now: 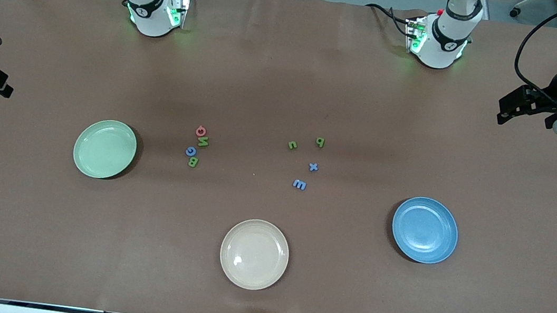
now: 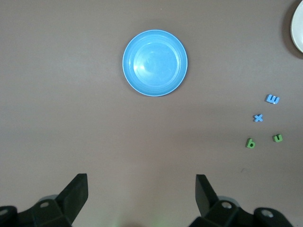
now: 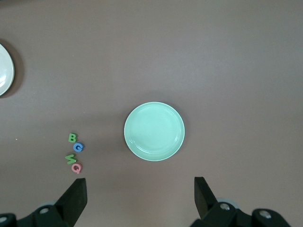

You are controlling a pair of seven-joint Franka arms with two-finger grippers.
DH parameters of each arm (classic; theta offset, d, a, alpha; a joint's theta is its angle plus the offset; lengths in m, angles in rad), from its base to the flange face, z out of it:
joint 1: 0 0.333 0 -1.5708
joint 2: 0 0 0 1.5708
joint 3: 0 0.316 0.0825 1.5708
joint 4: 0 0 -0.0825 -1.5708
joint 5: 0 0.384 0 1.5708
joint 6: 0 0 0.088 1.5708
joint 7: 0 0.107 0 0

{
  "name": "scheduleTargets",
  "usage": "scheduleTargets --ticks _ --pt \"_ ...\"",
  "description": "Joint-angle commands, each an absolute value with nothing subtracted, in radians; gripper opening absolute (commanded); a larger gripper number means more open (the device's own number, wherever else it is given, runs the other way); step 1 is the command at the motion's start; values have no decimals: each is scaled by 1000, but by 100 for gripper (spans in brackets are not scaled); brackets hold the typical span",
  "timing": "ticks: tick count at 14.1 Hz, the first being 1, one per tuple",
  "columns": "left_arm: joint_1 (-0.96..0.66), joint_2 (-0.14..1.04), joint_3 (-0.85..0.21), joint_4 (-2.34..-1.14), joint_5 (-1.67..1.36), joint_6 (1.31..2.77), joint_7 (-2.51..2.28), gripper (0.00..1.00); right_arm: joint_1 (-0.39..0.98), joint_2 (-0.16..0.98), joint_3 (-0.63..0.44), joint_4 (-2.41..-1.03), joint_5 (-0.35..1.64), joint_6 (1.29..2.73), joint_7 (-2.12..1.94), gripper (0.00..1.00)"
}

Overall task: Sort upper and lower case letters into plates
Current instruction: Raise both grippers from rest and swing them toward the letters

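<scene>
The light green plate (image 1: 104,148) (image 3: 154,131) lies toward the right arm's end and holds nothing. The blue plate (image 1: 424,230) (image 2: 155,63) lies toward the left arm's end, also bare. Beside the green plate are the upper case letters: red Q (image 1: 201,130), green N (image 1: 203,141), blue G (image 1: 191,151), green B (image 1: 193,162). Nearer the blue plate are the lower case letters: green u (image 1: 292,145), green b (image 1: 319,141), blue x (image 1: 313,166), blue m (image 1: 299,184). My left gripper (image 1: 507,111) (image 2: 142,189) and right gripper (image 1: 3,85) (image 3: 140,189) hang open and hold nothing, each over bare table at its own end.
A cream-beige plate (image 1: 254,254) lies nearest the front camera, between the two coloured plates, with nothing in it. Brown cloth (image 1: 289,72) covers the whole table. Both arm bases (image 1: 153,8) stand along the table's edge farthest from the front camera.
</scene>
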State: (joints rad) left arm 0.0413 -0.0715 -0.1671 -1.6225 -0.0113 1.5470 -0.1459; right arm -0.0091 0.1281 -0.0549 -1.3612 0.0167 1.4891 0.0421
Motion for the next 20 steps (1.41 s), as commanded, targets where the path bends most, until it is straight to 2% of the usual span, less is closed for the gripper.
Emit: scheduleTargets --ticks 1,7,10,12,15,20 --pt "48 -66 -163 -1601 -15 1537 -129 100 -15 126 -54 -1355 26 1486 54 100" --pt "52 -58 -170 -1604 -18 1543 -152 100 -14 127 -51 -1355 26 1486 54 100" --pt "38 -14 -181 -1634 -31 1601 -152 100 -8 130 -48 -1355 31 1486 55 100" --pt "31 -12 -202 -1678 -31 1661 -153 100 -2 132 -46 -1355 31 1486 55 100" --pt "31 18 -293 -1745 -32 1753 -256 100 24 135 -44 -1355 40 1494 57 100" --pt "32 57 -423 -1919 -28 2014 -373 100 126 147 -46 -1370 28 1482 55 100"
